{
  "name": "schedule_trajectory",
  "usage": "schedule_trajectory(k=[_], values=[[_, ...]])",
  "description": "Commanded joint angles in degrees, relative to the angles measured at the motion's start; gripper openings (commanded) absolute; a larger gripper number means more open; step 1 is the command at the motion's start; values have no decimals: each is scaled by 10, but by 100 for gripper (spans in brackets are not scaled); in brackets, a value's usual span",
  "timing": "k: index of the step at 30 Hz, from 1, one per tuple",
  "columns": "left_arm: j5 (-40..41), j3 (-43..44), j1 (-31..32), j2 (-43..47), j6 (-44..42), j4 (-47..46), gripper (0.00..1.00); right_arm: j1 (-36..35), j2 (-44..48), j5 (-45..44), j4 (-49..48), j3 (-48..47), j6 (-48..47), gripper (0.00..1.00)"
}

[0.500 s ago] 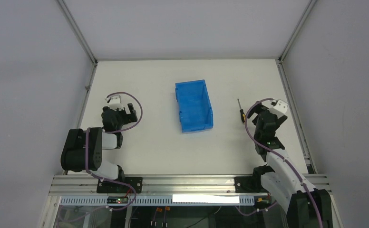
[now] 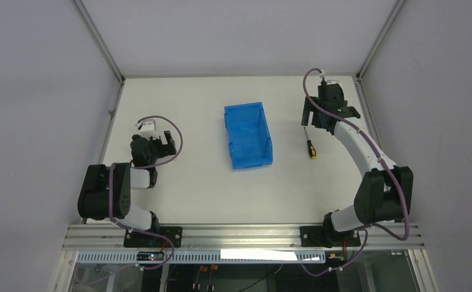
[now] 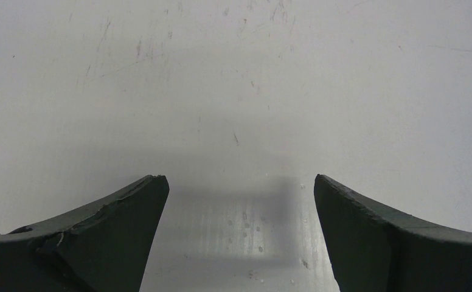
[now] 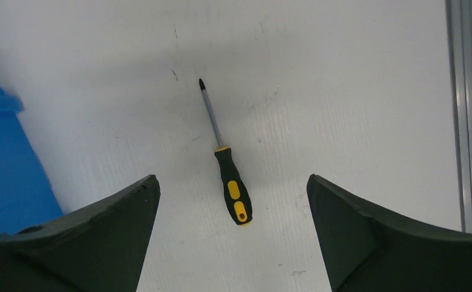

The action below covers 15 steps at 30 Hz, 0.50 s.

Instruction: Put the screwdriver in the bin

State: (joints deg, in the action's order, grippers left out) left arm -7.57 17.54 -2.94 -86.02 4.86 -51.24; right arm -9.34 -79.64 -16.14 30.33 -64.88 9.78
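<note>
The screwdriver (image 4: 230, 182) lies flat, tip pointing far, handle near; both jaws gape wide, empty.

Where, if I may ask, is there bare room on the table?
Free: between left claw and bin, and the near strip before the bin. Crowded: right of the bin, where the screwdriver lies by the right claw.

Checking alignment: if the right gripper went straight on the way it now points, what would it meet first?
Probably the screwdriver, lying flat on the table and centred between the right gripper's open jaws; how far off is unclear.
</note>
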Motion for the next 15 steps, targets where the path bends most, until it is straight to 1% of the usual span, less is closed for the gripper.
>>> schedule_trajectory(k=[1, 4, 8, 15], values=[[3, 14, 5, 1, -10, -1, 99, 6, -96, 30, 155, -75, -50, 92], [4, 14, 5, 1, -10, -1, 99, 15, -153, 47, 177, -104, -62, 84], [4, 14, 6, 1, -10, -1, 99, 25, -213, 63, 181, -117, -74, 70], [3, 14, 6, 1, -10, -1, 99, 26, -280, 97, 154, -107, -78, 55]])
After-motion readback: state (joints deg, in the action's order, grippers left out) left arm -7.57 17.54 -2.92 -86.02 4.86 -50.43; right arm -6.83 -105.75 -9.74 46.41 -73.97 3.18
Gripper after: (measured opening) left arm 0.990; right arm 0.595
